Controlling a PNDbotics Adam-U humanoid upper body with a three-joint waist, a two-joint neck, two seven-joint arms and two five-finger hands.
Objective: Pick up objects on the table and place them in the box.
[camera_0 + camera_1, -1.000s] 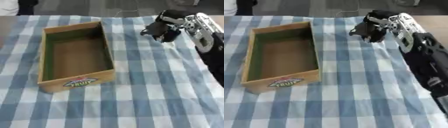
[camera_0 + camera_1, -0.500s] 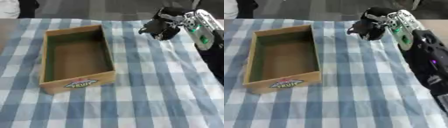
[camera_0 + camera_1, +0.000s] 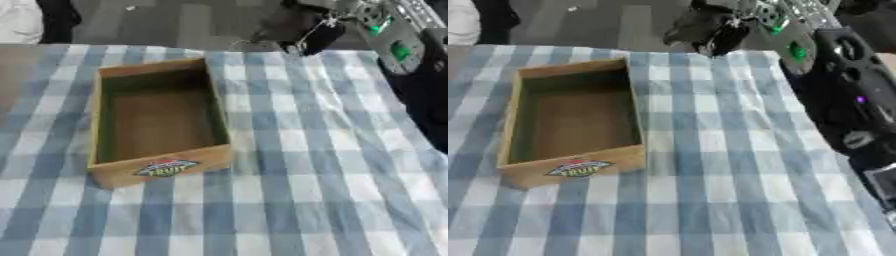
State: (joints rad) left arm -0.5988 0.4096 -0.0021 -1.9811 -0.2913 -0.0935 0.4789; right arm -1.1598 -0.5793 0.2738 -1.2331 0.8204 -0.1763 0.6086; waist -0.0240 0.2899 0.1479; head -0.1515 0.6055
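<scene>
Right hand blurred at top edge; finger posture and any held thing unreadable. Right arm cut by right edge. Box label lettering mostly illegible.

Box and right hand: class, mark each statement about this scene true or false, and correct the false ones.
1. The box is empty inside. True.
2. The box stands on a plain red cloth. False: it stands on a blue and white checked tablecloth.
3. The right hand is near the far edge of the table, beyond the box. True.
4. The right hand is reaching down into the box. False: it is off to the box's far right side, not over its opening.
5. The label on the box's near wall reads FRUIT. True.
6. The left hand rests on the box's rim. False: no left hand shows in either view.
</scene>
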